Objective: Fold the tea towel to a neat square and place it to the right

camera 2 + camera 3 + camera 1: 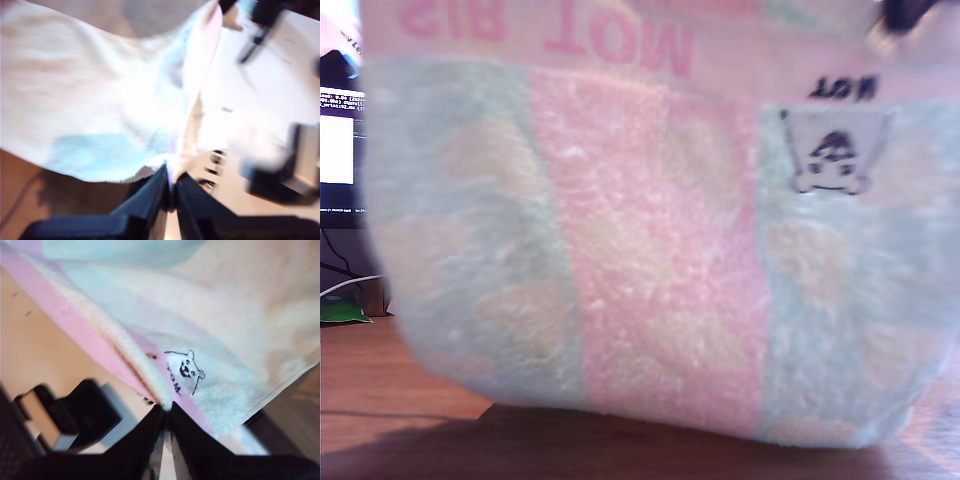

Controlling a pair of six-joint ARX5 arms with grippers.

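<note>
Surface: a brown wooden table [390, 400] is showing along the lower edge of the exterior view, below the tea towel [650, 250].
Contact: the towel's lower hem is hanging just above the wood; I cannot tell whether it is touching anywhere.
Shadow: a dark band is lying on the wood directly under the towel's hem.
Beside the towel: a small green object [342, 312] and a thin white cable [345, 286] are sitting at the table's far edge, past the towel's edge on the exterior view's left; both are too blurred to name further.
Wrist views: brown wood is showing under the towel in both, with nothing readable on it.
</note>
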